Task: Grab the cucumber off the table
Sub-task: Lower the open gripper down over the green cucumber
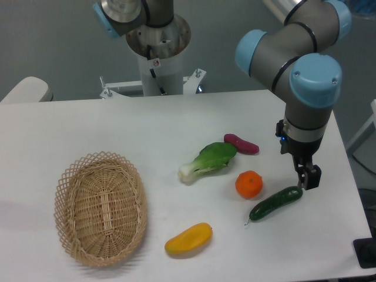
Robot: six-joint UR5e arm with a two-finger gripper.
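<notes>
White counter [147, 129], cucumber [275, 203] lying near the right edge, fingers [308, 177] well above its upper end, can't tell their gap, so it's the approach step: lower, close, then lift.

Large white flat surface [176, 126]: smooth, matt, laminate look. Small dark green cucumber [275, 203]: glossy skin with highlights. Oval tan basket [101, 207]: woven wicker, rough open weave, lattice rim. Round orange fruit [249, 184]: lightly dimpled, low sheen. Yellow elongated fruit [188, 238]: smooth, waxy, plastic-like. Light green bok choy [208, 160]: matt leaves, white stalk slightly shiny. Magenta sweet potato [241, 144]: smooth, satin. Black end effector [306, 178]: matt, material unclear. Arm: grey matt metal tubes, light blue plastic caps.
</notes>
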